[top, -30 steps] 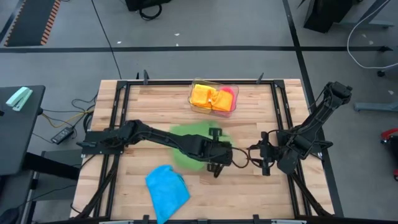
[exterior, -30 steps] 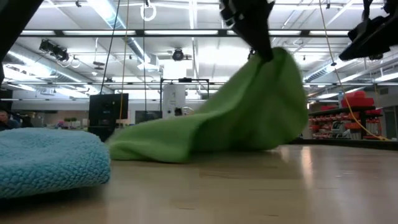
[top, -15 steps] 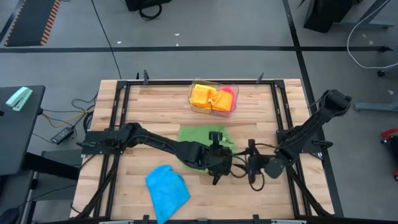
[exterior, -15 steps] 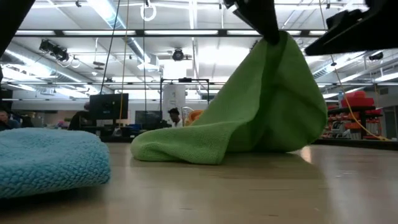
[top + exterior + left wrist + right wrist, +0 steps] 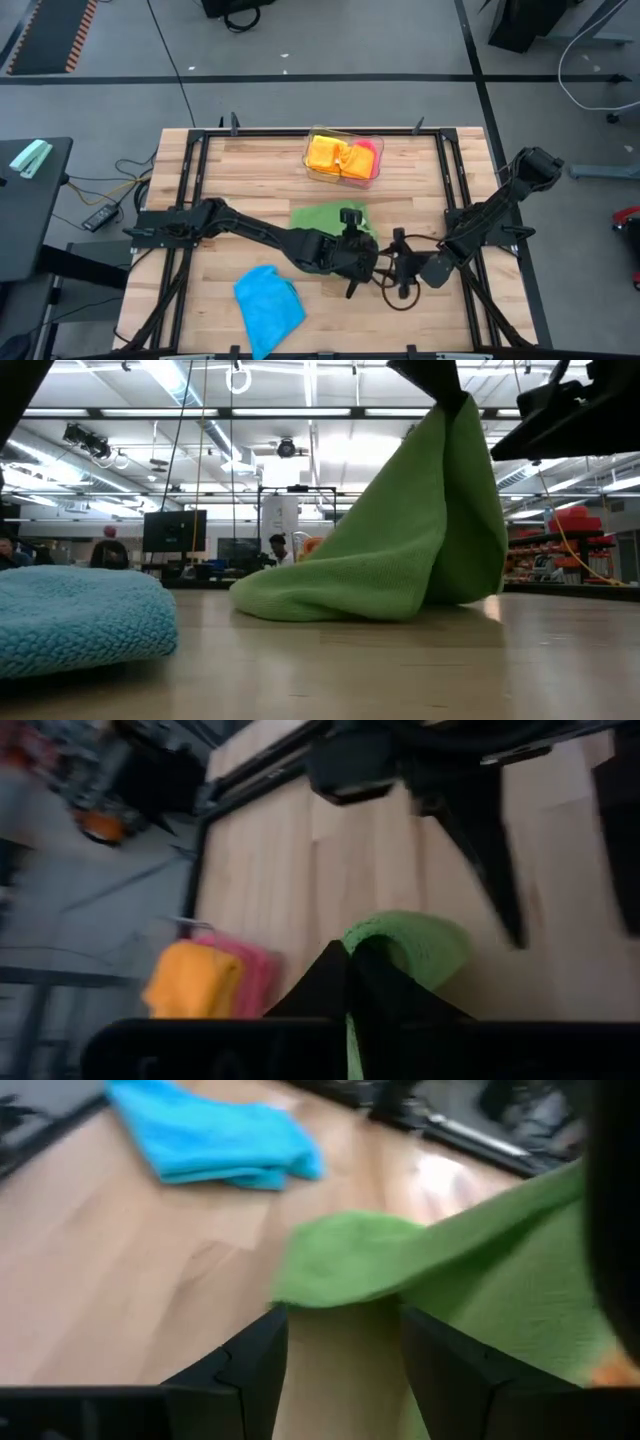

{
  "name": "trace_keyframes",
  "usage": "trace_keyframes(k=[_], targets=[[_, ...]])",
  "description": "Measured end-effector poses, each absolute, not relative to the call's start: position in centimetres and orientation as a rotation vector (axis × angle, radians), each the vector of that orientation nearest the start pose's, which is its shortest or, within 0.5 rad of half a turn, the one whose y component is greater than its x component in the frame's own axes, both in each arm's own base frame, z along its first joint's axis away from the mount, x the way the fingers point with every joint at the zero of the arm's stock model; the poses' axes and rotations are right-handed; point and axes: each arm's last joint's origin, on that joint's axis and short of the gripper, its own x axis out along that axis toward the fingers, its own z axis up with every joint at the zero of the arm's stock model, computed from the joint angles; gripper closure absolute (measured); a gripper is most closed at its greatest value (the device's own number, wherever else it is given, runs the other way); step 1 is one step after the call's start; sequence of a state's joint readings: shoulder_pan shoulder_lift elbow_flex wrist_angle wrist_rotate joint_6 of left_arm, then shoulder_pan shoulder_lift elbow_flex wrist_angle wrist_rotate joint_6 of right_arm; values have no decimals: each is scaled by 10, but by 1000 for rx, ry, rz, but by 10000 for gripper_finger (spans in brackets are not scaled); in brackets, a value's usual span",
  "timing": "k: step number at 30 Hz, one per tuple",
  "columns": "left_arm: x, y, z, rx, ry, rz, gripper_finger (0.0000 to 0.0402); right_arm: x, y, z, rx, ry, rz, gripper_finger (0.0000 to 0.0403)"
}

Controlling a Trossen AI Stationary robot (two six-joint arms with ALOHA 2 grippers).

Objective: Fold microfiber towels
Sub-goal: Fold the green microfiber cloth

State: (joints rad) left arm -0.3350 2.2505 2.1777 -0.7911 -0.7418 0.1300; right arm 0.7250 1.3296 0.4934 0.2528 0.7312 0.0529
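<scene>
Left gripper [image 5: 447,400] is clamped tight on a pinched-up corner of the green towel [image 5: 400,550], so the fuzzy microfiber hangs down from the fingertips like a little tent, with its bottom edge bunched in soft folds on the wooden table [image 5: 400,670]. Right gripper [image 5: 340,1350] sits just beside it with its jaws spread apart, nothing between them; a floppy loose corner of the green cloth droops right in front of its fingers [image 5: 245,1365]. Farther out from the left fingers, a blue towel [image 5: 268,305] lies crumpled in a thick nubby lump. Beyond the green one, a clear plastic tray [image 5: 312,166] holds the orange towel [image 5: 330,155] and a pink one [image 5: 368,150], mostly buried. From above, the arms cover much of the green towel, and the low view cuts both grippers off at the frame edge.
</scene>
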Motion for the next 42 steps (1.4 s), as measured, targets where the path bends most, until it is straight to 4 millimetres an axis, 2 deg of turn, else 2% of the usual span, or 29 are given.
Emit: trace_keyframes(k=[5, 13, 21, 26, 30, 37, 42], targets=[[462, -160, 290, 662, 734, 444, 374, 193, 146, 169, -346, 437, 13, 205], [450, -173, 300, 722, 716, 481, 393, 185, 156, 176, -407, 389, -1, 205], [445, -179, 302, 735, 716, 469, 359, 176, 183, 228, -511, 236, 100, 205], [442, -185, 301, 747, 718, 455, 382, 172, 186, 278, -527, 116, 119, 205], [438, -192, 301, 767, 720, 435, 393, 164, 179, 299, -478, 132, 145, 205], [439, -191, 301, 756, 717, 439, 359, 153, 169, 300, -309, 211, 242, 205], [438, -191, 301, 759, 721, 439, 368, 152, 169, 293, -278, 277, 280, 205]])
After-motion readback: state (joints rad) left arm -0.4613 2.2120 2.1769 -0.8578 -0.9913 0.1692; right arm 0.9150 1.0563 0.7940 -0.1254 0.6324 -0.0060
